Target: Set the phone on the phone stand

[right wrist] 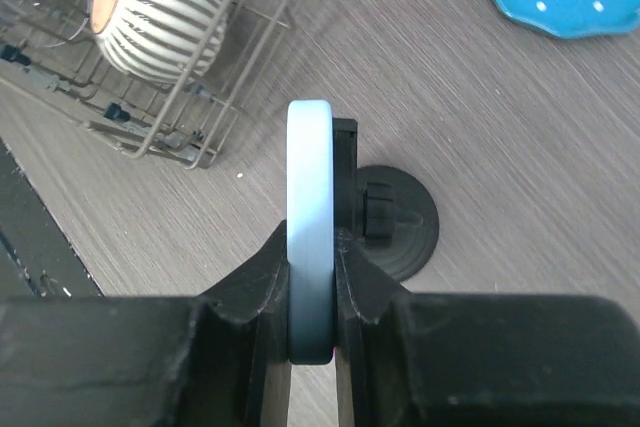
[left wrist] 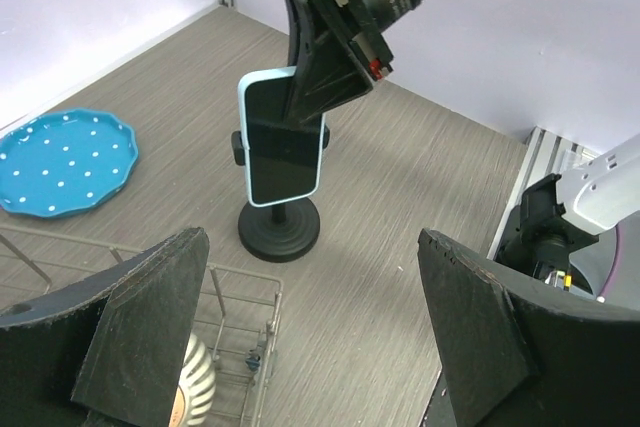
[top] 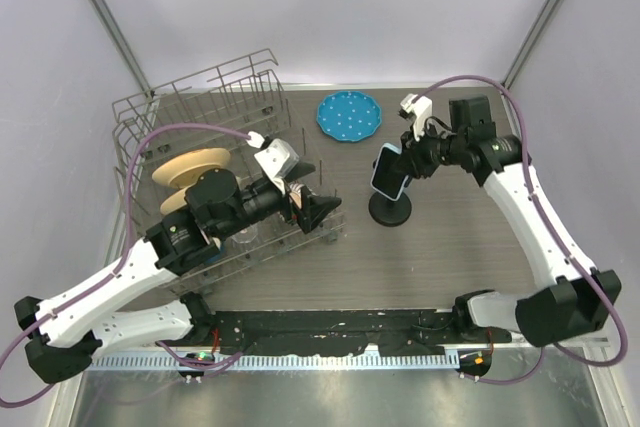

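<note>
Bright, even light falls from overhead. The phone stand [top: 390, 212] throws only a soft, short shadow on the table [top: 450, 247]. Up close, the phone [right wrist: 310, 177] has a pale edge that darkens where the right hand [right wrist: 311, 277] pinches it.

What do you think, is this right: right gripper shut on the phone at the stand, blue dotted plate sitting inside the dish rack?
No. The blue dotted plate lies on the table, outside the dish rack; the top external view shows it. The rest stands: the right gripper is shut on the phone at the phone stand.
</note>
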{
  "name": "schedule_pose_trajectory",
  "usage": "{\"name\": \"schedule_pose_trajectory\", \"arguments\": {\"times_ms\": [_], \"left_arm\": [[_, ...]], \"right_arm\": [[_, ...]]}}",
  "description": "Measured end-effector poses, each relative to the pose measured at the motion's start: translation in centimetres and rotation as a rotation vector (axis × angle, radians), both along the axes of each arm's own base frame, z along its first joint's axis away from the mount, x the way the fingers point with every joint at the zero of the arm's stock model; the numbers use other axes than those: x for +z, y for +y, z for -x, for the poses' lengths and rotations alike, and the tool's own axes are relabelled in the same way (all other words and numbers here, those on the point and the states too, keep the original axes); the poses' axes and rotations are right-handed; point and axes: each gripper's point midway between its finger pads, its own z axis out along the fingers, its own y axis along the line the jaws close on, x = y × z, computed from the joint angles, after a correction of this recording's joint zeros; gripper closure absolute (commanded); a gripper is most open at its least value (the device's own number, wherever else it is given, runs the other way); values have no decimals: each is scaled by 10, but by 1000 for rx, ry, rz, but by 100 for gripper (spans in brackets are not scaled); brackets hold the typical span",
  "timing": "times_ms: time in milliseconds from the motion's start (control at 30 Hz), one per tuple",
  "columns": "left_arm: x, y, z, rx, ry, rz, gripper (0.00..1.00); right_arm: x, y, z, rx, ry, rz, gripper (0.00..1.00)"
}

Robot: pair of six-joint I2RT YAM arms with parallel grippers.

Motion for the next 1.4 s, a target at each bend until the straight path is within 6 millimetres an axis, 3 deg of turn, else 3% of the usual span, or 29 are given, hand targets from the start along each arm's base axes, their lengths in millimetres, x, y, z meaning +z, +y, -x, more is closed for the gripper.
{"name": "schedule_pose_trajectory", "arguments": {"times_ms": [200,333,400,433,600,700,867,1100,1300,1400], "left_arm": [[9,9,2,21,-24,21,11],[15,19,0,59,-50,30,12],[16,22,0,73,-53,33,12],[16,22,-1,78,-55,32,12],[14,23,-2,93,-55,29,12],[14,23,-3,98,-57,27,12],[13,24,-4,105,-59,22,12],[11,22,-5,105,-63,10,12],[9,22,-6,104,-62,6,12],[9,22,-6,105,-62,5,12]], "right_arm": [[-3,11,-14,133,45,-19,97],[-7,11,-16,150,54,-27,87],[-6,11,-16,145,52,-24,77],[-6,10,-16,136,51,-21,61],[-14,-5,-13,22,60,23,44],[-14,-15,-16,-94,78,40,18],[-10,-29,-20,-319,99,61,17],[14,-26,-1,-602,151,-60,16],[13,16,24,-795,293,-171,16],[15,34,27,-920,319,-174,16]]}}
